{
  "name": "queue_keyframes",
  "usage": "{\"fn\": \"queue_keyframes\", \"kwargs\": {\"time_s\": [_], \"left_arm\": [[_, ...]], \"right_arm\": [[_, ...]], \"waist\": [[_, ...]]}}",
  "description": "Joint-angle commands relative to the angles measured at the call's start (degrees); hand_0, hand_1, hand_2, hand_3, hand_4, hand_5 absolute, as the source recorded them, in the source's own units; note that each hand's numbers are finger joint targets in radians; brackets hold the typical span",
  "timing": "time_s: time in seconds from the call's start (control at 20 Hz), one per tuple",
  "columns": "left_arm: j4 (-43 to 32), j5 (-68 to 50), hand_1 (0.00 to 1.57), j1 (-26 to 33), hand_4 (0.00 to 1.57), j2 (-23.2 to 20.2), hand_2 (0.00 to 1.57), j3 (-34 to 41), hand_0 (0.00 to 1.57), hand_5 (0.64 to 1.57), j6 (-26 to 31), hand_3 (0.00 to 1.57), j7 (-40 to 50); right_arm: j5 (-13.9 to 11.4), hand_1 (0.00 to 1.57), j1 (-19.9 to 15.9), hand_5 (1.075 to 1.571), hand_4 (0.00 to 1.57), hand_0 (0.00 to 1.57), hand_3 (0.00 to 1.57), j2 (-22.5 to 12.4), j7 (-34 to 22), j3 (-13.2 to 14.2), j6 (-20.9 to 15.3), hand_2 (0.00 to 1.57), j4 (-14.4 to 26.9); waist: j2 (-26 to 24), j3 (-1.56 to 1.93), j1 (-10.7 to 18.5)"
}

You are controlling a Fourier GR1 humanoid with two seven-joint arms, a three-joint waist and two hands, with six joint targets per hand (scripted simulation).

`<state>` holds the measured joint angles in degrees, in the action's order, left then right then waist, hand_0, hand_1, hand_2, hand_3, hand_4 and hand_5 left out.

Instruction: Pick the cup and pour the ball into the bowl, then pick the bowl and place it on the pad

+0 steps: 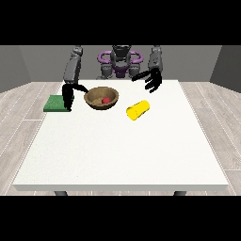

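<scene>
A brown wooden bowl (101,98) stands on the table with a red ball (106,100) inside it. A yellow cup (137,109) lies on its side to the bowl's right, its mouth towards the camera. A green pad (55,103) lies at the table's left edge. The hand at the view's left (68,95) hangs between the pad and the bowl, its thumb reaching to the bowl's left rim and its fingers pointing down. The hand at the view's right (151,79) is raised above the table behind the cup, fingers spread and holding nothing.
The white table (122,155) stretches wide towards the camera. The robot's torso (120,63) stands behind the far edge.
</scene>
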<state>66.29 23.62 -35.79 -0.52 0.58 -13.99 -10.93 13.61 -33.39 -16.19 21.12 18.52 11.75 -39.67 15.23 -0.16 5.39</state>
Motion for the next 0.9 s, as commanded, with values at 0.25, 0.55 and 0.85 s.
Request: {"fn": "queue_keyframes", "kwargs": {"time_s": [0.25, 0.55, 0.85], "left_arm": [[-5.4, -6.6, 0.0, 1.3, 0.0, -2.0, 0.0, 4.8, 0.0, 1.531, 4.0, 0.0, -4.5], [-1.3, -6.9, 0.0, -0.7, 0.0, -2.3, 0.0, 2.9, 0.0, 1.549, 6.4, 0.0, -2.0], [5.9, -5.7, 0.0, 2.3, 0.0, 0.0, 0.0, -1.4, 0.0, 1.557, 6.6, 0.0, -0.4]], "right_arm": [[-1.2, 0.0, 1.0, 1.544, 0.0, 0.0, 0.0, 3.9, -2.0, -3.7, -1.0, 0.0, 0.4], [-0.5, 0.0, -1.9, 1.55, 0.25, 0.0, 0.0, 2.3, 0.5, -1.7, -0.7, 0.0, 6.4], [0.8, 0.0, 0.6, 1.531, 0.13, 0.0, 0.0, 2.9, 8.6, 0.9, -0.5, 0.0, 12.0]], "waist": [[-4.4, 0.17, -4.0], [-1.3, 0.19, 0.1], [1.3, 0.22, 4.5]]}}
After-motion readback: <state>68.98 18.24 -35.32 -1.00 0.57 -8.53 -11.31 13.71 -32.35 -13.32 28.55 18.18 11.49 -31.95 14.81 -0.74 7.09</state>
